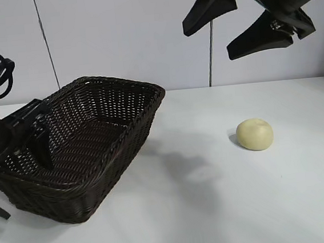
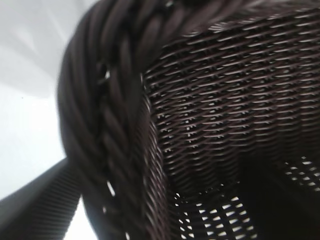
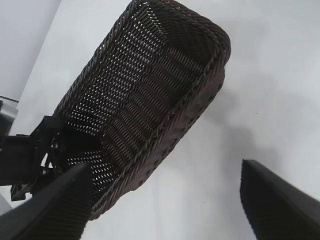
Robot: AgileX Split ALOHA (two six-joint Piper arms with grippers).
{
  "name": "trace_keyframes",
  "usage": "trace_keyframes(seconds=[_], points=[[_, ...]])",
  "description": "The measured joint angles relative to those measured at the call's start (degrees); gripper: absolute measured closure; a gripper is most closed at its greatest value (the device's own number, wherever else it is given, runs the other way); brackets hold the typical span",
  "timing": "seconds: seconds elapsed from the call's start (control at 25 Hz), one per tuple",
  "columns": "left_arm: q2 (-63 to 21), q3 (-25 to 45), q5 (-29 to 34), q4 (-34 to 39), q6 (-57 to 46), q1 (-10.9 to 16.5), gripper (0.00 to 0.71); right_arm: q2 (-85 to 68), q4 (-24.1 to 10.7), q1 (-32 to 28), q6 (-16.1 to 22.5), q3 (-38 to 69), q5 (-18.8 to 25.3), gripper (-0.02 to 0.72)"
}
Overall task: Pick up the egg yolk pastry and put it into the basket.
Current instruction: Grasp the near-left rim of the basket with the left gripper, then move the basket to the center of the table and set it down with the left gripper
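Our right gripper point(image 1: 249, 21) hangs high at the far right with its jaws spread wide and nothing between them. Our left gripper point(image 1: 41, 146) sits at the left end of the wicker basket point(image 1: 130, 137), one finger inside the wall and one outside, straddling the braided rim; we cannot tell whether it has pinched the rim yet.

Nearest us the white table point(image 1: 227, 207) lies bare. A little farther, on the right, the egg yolk pastry point(image 1: 254, 134) rests on the table, well apart from the basket and below the right gripper, untouched. The basket stands to the left, tilted, with its mouth facing up.

We judge the pastry light, soft and crumbly, with a smooth round skin that could roll or slip. We would take it across its widest middle, fingers on opposite sides, and squeeze only gently so it does not crush.
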Motion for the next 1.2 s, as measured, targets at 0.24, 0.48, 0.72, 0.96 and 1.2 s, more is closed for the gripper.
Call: trace_keyframes(seconds=[0.24,0.48,0.72,0.96,1.2], points=[[0.1,0.0,-0.2,-0.1,-0.5,0.0,0.516,0.0,0.0,0.0,0.0,0.0,0.0,0.125],[0.1,0.0,-1.0,-0.7,-2.2,-0.2,0.610,0.0,0.0,0.0,0.0,0.0,0.0,0.125],[0.1,0.0,-0.8,-0.7,-2.2,-0.2,0.610,0.0,0.0,0.0,0.0,0.0,0.0,0.125],[0.1,-2.9,1.5,-3.5,3.4,0.3,0.611,0.0,-0.2,0.0,0.0,0.0,0.0,0.125],[0.5,-5.6,5.5,-11.4,20.0,4.2,0.611,0.0,-0.4,0.0,0.0,0.0,0.0,0.125]])
